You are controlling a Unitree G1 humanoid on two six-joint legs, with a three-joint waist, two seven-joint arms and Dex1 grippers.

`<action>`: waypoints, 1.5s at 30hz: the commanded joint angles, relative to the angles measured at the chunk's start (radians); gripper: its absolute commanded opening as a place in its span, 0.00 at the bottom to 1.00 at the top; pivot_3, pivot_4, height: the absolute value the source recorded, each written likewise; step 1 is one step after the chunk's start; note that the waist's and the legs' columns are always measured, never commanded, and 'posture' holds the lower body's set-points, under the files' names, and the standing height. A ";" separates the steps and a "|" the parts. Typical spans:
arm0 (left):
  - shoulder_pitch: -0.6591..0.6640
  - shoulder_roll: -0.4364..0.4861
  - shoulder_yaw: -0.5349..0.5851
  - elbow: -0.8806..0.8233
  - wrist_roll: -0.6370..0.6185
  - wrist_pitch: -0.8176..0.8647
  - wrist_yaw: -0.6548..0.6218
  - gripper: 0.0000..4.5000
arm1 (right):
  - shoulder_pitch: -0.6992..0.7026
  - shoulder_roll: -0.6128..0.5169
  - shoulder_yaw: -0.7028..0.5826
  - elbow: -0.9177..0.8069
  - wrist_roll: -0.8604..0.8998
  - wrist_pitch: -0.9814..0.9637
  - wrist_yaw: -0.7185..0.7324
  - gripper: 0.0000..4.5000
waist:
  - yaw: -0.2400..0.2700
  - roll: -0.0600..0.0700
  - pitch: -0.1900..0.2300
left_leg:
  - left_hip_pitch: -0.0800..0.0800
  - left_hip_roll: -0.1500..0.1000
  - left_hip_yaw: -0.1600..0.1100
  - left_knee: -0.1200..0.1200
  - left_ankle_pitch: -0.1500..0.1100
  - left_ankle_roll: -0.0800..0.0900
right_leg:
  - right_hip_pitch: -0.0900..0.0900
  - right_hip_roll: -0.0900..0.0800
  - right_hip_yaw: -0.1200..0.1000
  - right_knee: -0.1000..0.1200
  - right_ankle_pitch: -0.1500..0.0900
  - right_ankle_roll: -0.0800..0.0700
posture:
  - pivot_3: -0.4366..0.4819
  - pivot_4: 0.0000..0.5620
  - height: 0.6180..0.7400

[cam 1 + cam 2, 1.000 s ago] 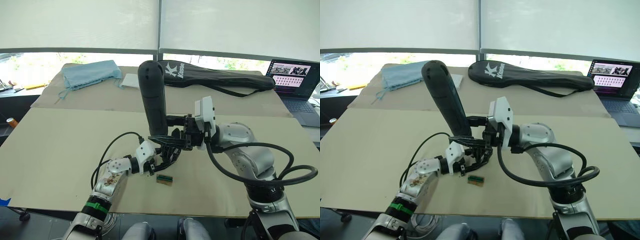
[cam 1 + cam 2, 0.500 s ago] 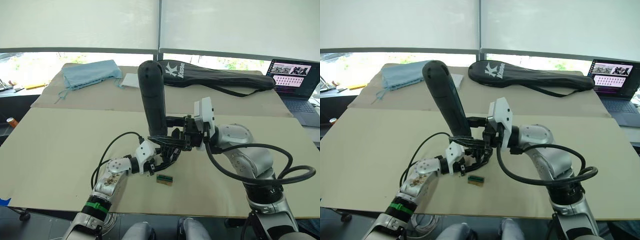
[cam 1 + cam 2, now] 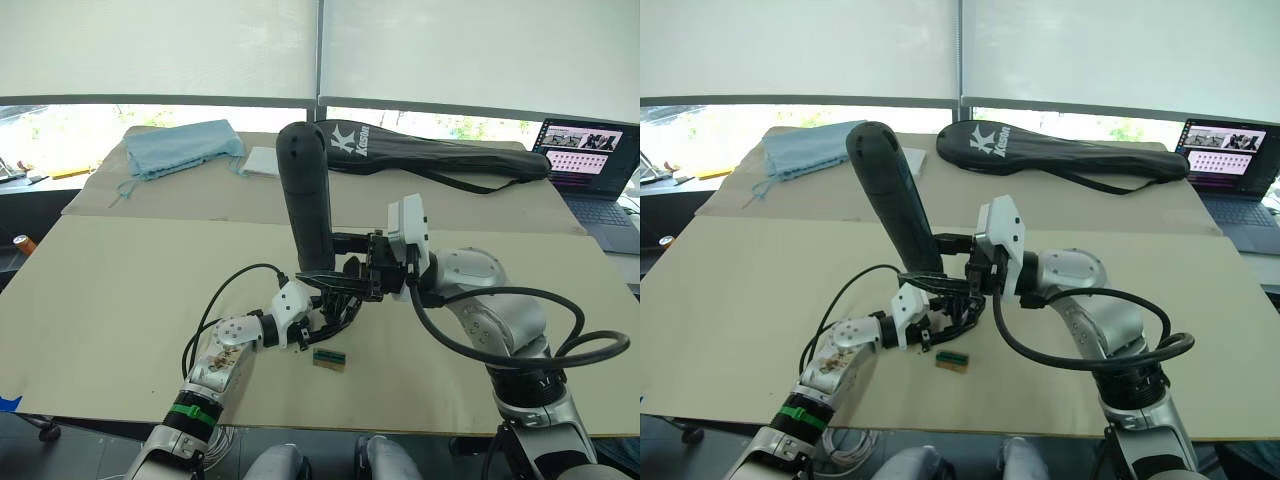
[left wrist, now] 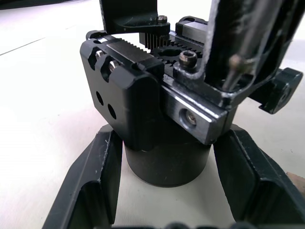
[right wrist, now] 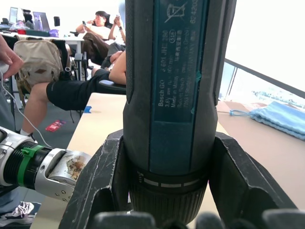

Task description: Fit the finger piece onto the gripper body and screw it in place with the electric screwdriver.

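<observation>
Black electric screwdriver (image 3: 305, 195), seemingly bluish-mottled

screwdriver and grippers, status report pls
Right gripper shut on screwdriver, held near upright, bit down on the gripper body. Left gripper shut around the body's round base on the table. Small green block lies beside, not in the way.

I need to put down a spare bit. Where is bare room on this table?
Bare board lies left of the left gripper, and right of the right arm toward the laptop. Crowded: the middle, around the gripper body, screwdriver and green block.
</observation>
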 commanded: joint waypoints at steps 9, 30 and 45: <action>0.041 0.013 -0.049 0.052 0.034 0.079 -0.013 0.51 | 0.023 -0.020 -0.007 -0.002 -0.001 0.058 -0.051 0.43 | 0.001 0.000 0.000 | 0.000 0.000 0.000 0.000 0.000 0.000 | 0.000 0.000 0.000 0.000 0.000 0.000 | 0.48 0.27 1.00; 0.044 0.026 -0.047 0.037 0.033 0.088 -0.013 0.51 | 0.078 -0.018 0.038 -0.007 -0.010 0.027 -0.046 0.43 | 0.002 0.000 0.000 | 0.000 0.000 0.000 -0.001 -0.001 0.001 | 0.000 0.000 0.001 0.000 0.000 0.000 | 0.48 0.27 1.00; 0.053 0.030 -0.048 0.016 0.029 0.104 -0.010 0.51 | 0.088 -0.012 0.053 0.049 -0.059 -0.025 -0.076 0.43 | -0.004 0.001 -0.001 | 0.002 0.000 0.000 -0.001 -0.001 0.001 | 0.001 0.000 0.001 0.000 -0.001 0.000 | 0.48 0.27 1.00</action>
